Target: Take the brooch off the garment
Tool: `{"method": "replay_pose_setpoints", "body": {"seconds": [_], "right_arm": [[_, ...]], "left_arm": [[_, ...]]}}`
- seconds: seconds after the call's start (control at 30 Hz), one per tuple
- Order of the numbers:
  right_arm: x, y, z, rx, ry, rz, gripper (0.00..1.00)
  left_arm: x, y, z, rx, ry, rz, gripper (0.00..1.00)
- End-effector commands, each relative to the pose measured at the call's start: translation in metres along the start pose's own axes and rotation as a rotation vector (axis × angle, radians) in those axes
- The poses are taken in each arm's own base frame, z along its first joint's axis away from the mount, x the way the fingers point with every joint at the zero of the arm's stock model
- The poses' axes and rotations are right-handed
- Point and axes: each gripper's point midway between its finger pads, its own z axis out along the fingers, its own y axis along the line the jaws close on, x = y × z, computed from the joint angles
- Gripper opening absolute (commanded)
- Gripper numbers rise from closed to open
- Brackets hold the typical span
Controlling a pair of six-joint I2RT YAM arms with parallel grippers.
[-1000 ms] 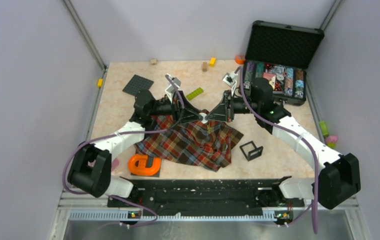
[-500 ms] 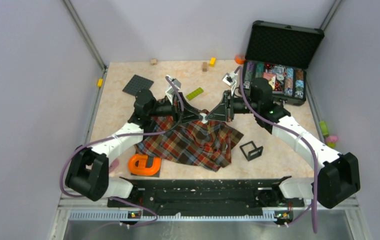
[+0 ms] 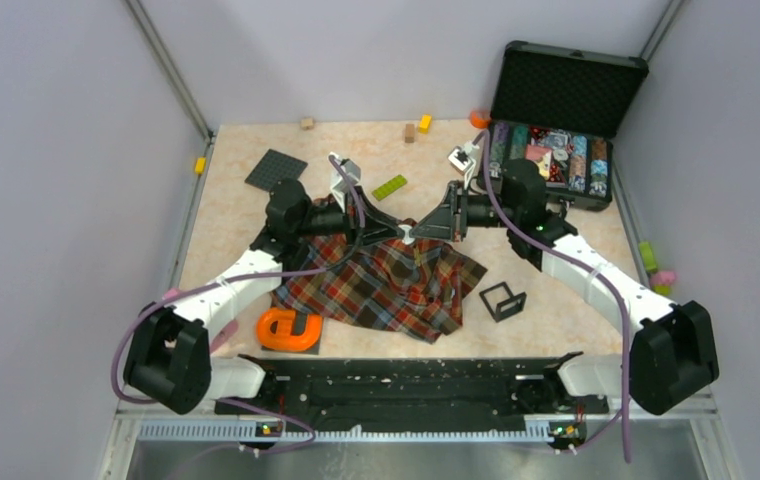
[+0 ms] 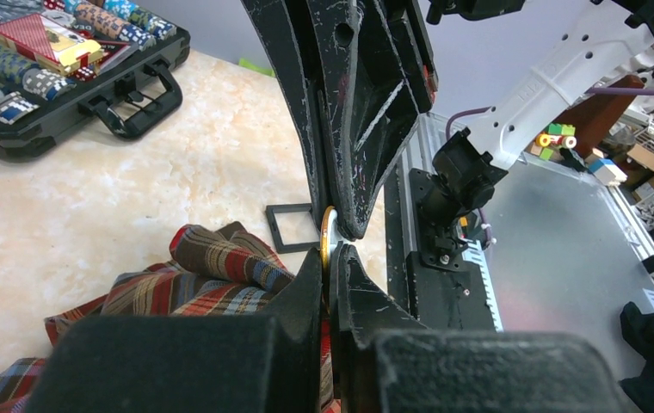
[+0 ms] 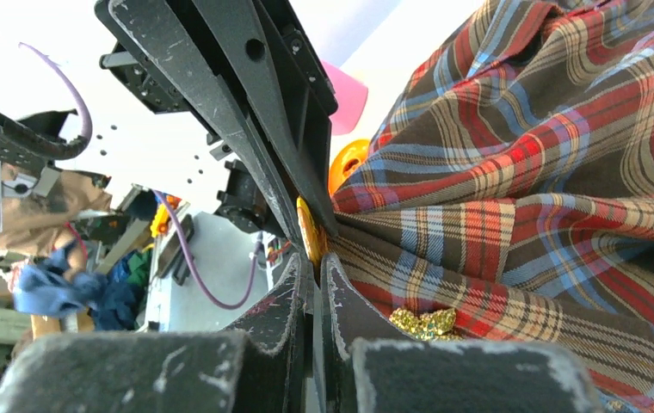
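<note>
The plaid shirt (image 3: 386,290) lies crumpled at the table's middle. The brooch (image 3: 408,234), a small whitish disc, is held above the shirt between both grippers. My left gripper (image 3: 401,236) comes from the left and my right gripper (image 3: 416,232) from the right, tip to tip. In the left wrist view my left gripper (image 4: 330,258) is shut on the gold-edged brooch (image 4: 326,234), with some cloth (image 4: 212,267) beyond the jaws. In the right wrist view my right gripper (image 5: 317,262) is shut on the brooch's (image 5: 306,225) edge beside the shirt (image 5: 521,172).
An open black case of poker chips (image 3: 556,150) stands at the back right. A black square plate (image 3: 276,168) and green brick (image 3: 389,186) lie behind the shirt. An orange object (image 3: 288,328) and a small black frame (image 3: 502,300) flank it. A gold glitter piece (image 5: 422,321) sits on the cloth.
Both grippers stay clamped together at the disc. The left arm's elbow has swung a little to the left.
</note>
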Motion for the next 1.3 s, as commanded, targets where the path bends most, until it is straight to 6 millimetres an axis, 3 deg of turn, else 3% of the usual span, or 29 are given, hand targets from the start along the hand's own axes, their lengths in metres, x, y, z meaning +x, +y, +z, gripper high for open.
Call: {"method": "replay_pose_setpoints", "body": {"seconds": [0.0, 0.23, 1.0, 1.1, 1.27], "right_arm": [[-0.013, 0.038, 0.004, -0.13, -0.032, -0.033, 0.0], [-0.016, 0.051, 0.008, -0.182, -0.072, 0.026, 0.0], [-0.019, 0.068, 0.01, -0.219, -0.101, 0.14, 0.0], [-0.017, 0.067, 0.012, -0.208, -0.099, 0.14, 0.0], [-0.016, 0.061, 0.014, -0.175, -0.108, 0.125, 0.0]], "left_arm": [[-0.009, 0.007, 0.003, -0.059, -0.057, 0.052, 0.02], [-0.011, 0.01, 0.001, -0.096, -0.102, 0.057, 0.07], [-0.009, 0.022, -0.004, -0.195, -0.126, 0.101, 0.07], [-0.009, 0.023, -0.003, -0.199, -0.134, 0.092, 0.18], [-0.013, 0.022, 0.0, -0.19, -0.16, 0.076, 0.19]]}}
